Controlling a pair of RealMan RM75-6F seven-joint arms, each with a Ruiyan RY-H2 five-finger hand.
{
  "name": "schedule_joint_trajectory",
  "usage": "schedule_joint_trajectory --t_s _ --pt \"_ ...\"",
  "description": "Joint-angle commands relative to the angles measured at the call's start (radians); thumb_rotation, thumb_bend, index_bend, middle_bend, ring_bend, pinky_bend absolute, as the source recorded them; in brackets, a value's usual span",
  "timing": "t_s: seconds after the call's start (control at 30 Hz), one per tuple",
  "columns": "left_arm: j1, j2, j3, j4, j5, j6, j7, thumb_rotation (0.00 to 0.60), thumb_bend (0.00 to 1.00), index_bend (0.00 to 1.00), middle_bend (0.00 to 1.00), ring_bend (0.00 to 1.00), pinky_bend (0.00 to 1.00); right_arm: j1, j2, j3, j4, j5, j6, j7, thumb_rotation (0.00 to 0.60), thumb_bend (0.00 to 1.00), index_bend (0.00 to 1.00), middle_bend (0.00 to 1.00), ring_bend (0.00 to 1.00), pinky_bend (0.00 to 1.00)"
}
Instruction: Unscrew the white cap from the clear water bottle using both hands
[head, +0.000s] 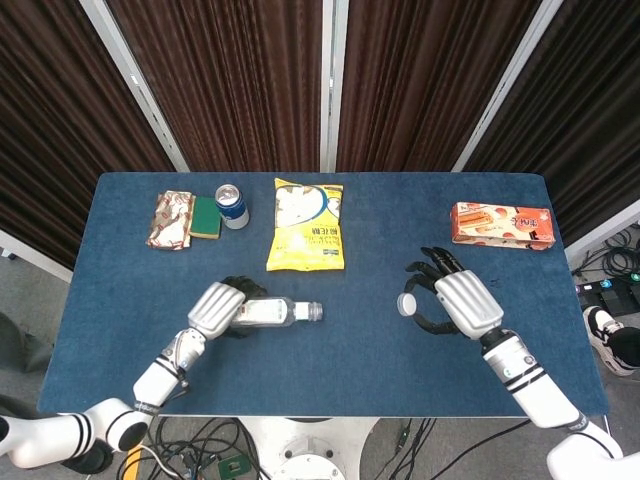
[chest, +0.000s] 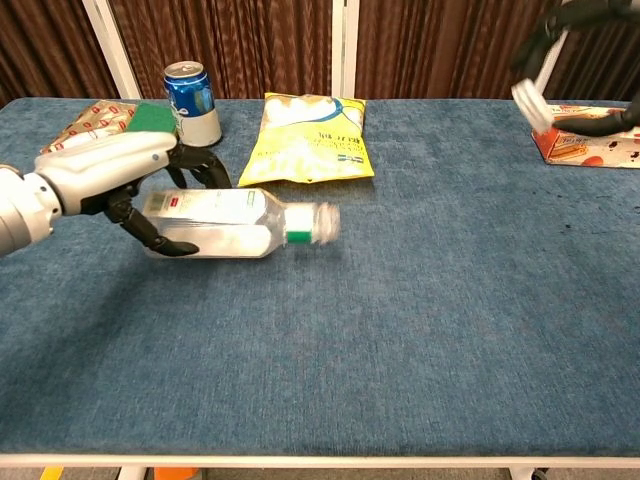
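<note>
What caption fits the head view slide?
Left hand holds the uncapped bottle; right hand holds the cap.

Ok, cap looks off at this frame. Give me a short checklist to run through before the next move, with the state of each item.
1. White cap separated from clear water bottle: ok.
2. Cap held by right hand: ok, its fingers are closed on it.
3. Bottle gripped by left hand: ok.
4. Bottle upright: not ok, it lies sideways, open neck pointing right.
5. Bottle resting on the table: cannot tell.
6. Spilled water: cannot tell.
</note>
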Motion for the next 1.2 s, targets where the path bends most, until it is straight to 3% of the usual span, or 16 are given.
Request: schedule_joint_trajectory --t_s 0.03,0.33,0.6,0.7,0.8,0.93,1.2 --pt "0.021 0.029 -0.001 -0.042 -0.018 0.016 0.032 0.600 0.25 0.19 0.22 0.12 0.23 0.019 -0.036 -0.017 0.053 0.031 -0.053 -0.029 0.600 0.23 0.53 0.21 0.00 0.00" --pt "0.100 0.141 0.003 -0.139 0.047 0.165 0.007 0.600 0.24 0.18 0.21 0.11 0.21 0.077 -0.202 -0.041 0.266 0.074 -0.155 -0.136 0.600 0.23 0.53 0.18 0.00 0.00" --pt "0.178 0.220 0.001 -0.144 0.063 0.269 -0.065 0.600 0.23 0.18 0.21 0.11 0.21 0.098 -0.350 -0.049 0.444 0.094 -0.175 -0.207 0.600 0.23 0.43 0.15 0.00 0.00" --pt "0.195 0.238 -0.001 -0.135 0.056 0.279 -0.085 0.600 0.24 0.18 0.21 0.11 0.21 0.102 -0.369 -0.051 0.465 0.094 -0.183 -0.209 0.600 0.23 0.34 0.14 0.00 0.00" --pt "0.215 0.263 0.000 -0.128 0.044 0.284 -0.109 0.600 0.24 0.18 0.21 0.11 0.21 0.092 -0.354 -0.054 0.450 0.094 -0.164 -0.224 0.600 0.23 0.16 0.11 0.00 0.00" --pt "0.253 0.302 0.005 -0.104 0.022 0.299 -0.125 0.600 0.24 0.18 0.21 0.11 0.19 0.025 -0.301 -0.050 0.384 0.088 -0.041 -0.224 0.600 0.23 0.06 0.10 0.00 0.00" --pt "0.379 0.362 0.042 -0.006 0.014 0.400 -0.167 0.600 0.24 0.19 0.21 0.11 0.15 -0.226 -0.134 -0.096 0.257 -0.015 0.361 -0.153 0.600 0.23 0.06 0.09 0.00 0.00"
